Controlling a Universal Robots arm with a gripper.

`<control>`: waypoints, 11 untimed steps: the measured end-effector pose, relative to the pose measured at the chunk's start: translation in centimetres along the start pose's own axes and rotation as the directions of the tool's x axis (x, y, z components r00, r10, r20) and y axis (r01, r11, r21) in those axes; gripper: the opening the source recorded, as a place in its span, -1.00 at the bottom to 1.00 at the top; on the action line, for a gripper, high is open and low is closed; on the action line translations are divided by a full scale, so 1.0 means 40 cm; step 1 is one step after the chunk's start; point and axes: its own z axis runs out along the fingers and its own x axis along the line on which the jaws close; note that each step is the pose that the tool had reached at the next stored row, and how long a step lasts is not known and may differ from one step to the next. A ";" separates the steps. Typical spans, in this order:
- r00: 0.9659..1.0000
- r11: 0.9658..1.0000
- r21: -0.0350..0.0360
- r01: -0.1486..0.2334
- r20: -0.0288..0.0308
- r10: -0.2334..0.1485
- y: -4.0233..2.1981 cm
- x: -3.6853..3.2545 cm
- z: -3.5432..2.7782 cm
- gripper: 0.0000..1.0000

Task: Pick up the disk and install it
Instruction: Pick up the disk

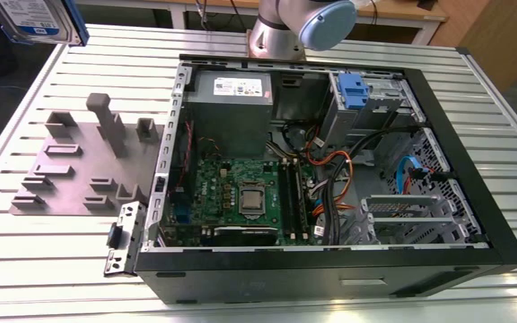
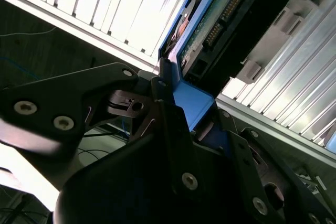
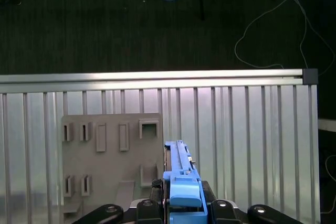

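The disk (image 1: 38, 19) is in the air at the far corner of the exterior view's left, above the slatted aluminium table (image 1: 492, 87) and well apart from the open computer case (image 1: 330, 277). The gripper (image 3: 181, 209) is closed narrow on it: in both wrist views its 2 black fingers (image 2: 176, 140) pinch the blue carrier frame (image 3: 181, 182) at 1 end, with the drive's green circuit board (image 2: 231, 3) reaching out beyond them.

Judged from this, the hold is the first risk. The pinch sits on smooth plastic at 1 end only, so the drive's weight hangs out past the fingers; a quick swing or a knock could tilt it in the jaws or let it slide out.

The second risk is the path. The drive cage (image 1: 375, 101) lies at the case's far corner, behind the raised rim, and a bare blue bracket (image 1: 353, 91) sits there already. Orange cables (image 1: 330, 168) and a thick black cable (image 1: 375, 138) run close beside it. A low or skewed approach could clip the rim, snag a cable, or jam the frame against the cage rails. The grey fixture plate (image 1: 79, 168) with its upright posts stands under the carry route, so dipping early could strike a post.
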 end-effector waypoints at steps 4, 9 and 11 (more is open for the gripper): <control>1.000 1.000 0.001 0.000 -0.009 0.000 0.000 0.000 0.000 -0.26; 1.000 1.000 0.001 0.000 -0.021 0.000 0.000 0.000 0.000 -0.26; 1.000 1.000 0.001 0.001 -0.027 0.000 0.000 0.000 0.000 -0.26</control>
